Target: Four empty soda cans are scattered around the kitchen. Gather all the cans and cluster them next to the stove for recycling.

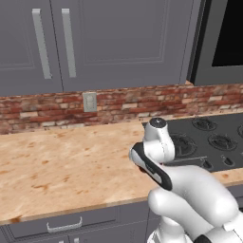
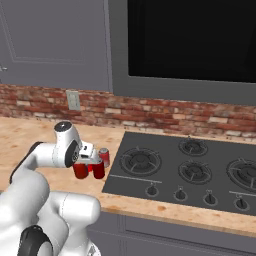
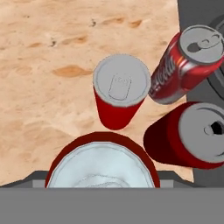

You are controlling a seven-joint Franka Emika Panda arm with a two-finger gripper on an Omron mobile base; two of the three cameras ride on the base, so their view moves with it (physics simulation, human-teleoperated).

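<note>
Right under the claw point(image 2: 86, 161) sits the nearest can point(image 3: 101, 164), its silver top crowding the bottom of the hand view, so close that the fingertips show on either side of it. I cannot tell whether the claw is clamped on it or has let go. Just beyond stands a second can point(image 3: 120, 91), upright on the counter point(image 3: 43, 65), apart from the near one by a thin strip of stone. To its right a third can point(image 3: 189, 133) stands at the stove point(image 3: 205, 170) edge, and past that a fourth can point(image 3: 186, 63) with its white script label showing, close against the second, perhaps touching. From the right base view the arm reaches over the counter left of the stove point(image 2: 190, 170), with red cans point(image 2: 96, 169) bunched below the hand, one point(image 2: 104, 157) a little farther back. Behind runs the brick backsplash point(image 2: 150, 112) with an outlet point(image 2: 73, 100).
</note>
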